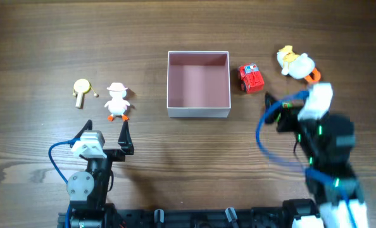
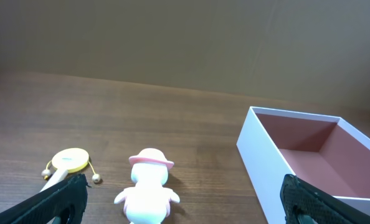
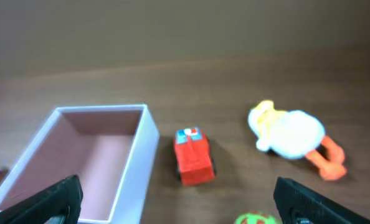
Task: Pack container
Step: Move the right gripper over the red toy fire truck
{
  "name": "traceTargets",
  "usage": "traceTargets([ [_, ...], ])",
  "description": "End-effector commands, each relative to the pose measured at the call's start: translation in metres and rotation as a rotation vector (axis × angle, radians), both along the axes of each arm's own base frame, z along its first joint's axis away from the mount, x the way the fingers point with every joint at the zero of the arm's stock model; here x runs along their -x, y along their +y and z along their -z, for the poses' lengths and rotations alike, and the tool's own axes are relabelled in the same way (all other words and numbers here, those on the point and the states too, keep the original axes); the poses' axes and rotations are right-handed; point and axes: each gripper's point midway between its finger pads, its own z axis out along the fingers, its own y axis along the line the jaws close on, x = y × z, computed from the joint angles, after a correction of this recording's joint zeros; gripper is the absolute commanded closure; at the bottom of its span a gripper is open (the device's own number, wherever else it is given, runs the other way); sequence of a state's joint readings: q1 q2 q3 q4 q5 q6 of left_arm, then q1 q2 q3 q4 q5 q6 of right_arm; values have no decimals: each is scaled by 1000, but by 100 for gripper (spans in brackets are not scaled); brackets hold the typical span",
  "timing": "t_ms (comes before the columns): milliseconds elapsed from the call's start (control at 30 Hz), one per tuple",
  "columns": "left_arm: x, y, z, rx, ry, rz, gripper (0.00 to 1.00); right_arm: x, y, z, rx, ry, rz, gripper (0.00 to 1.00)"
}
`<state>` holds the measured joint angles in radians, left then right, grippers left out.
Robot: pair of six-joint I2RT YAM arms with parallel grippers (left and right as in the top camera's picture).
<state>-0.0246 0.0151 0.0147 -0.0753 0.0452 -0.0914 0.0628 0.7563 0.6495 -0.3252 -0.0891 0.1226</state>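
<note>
A dark brown, matte, wood-grain table (image 1: 49, 38) fills the overhead view; behind it in the wrist views rises a plain tan backdrop; the square, shallow white container (image 1: 198, 113), thin-walled and dull pink inside, sits mid-table; to its left stand a smooth white duck figure in a pink hat (image 1: 117, 101) and a round yellow rattle-drum (image 1: 81, 88); to its right, a boxy red toy truck (image 1: 250, 78) and a rounded white-and-yellow duck with orange feet (image 1: 295, 63); the left gripper (image 1: 106, 124) and right gripper (image 3: 177, 186) both stand spread wide apart.

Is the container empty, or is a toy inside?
Empty: from overhead, the container shows only its bare pink floor.
</note>
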Motion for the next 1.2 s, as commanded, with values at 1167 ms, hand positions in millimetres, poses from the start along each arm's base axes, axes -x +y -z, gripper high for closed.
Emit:
traceTargets([
  [1167, -1, 4, 4, -9, 8, -17, 0, -99, -80, 108, -41, 894, -85, 0],
])
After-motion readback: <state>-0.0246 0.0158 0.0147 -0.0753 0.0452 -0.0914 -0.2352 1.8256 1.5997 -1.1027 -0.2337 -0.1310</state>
